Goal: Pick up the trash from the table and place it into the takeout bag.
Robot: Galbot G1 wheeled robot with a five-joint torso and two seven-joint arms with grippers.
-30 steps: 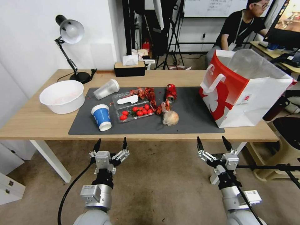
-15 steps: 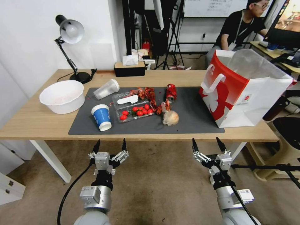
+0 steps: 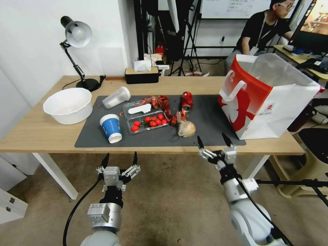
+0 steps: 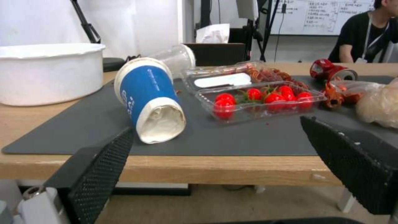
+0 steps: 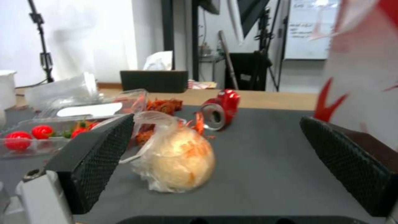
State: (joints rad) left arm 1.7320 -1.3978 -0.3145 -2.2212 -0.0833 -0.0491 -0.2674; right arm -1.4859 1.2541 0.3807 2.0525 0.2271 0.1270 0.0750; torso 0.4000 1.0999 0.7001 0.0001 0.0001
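Right tool is spread wide at the front edge of the surface, holding nothing, tips pointing toward 12 o'clock at the tan ball. In the right wrist view the ball sits in a clear film wrap on the grey mat, between the two black fingers but farther out, not touching them. Crushed red can lies on its side at 12 o'clock from the ball, well apart. Takeout bag stands upright at 3 o'clock of the mat, mouth open, touching the mat's right end.

Left tool hangs in front of the surface edge at 6 o'clock of the blue-and-white cup, spread wide too, nothing in it. The left wrist view has the cup tipped on its side on the mat, closed base facing the camera. Clear cup lies on its side at 12 o'clock of the blue one. White bowl sits off the mat at 9 o'clock. Clear tray with small tomatoes sits mid-mat, red scraps just behind it. Lamp at 11 o'clock.
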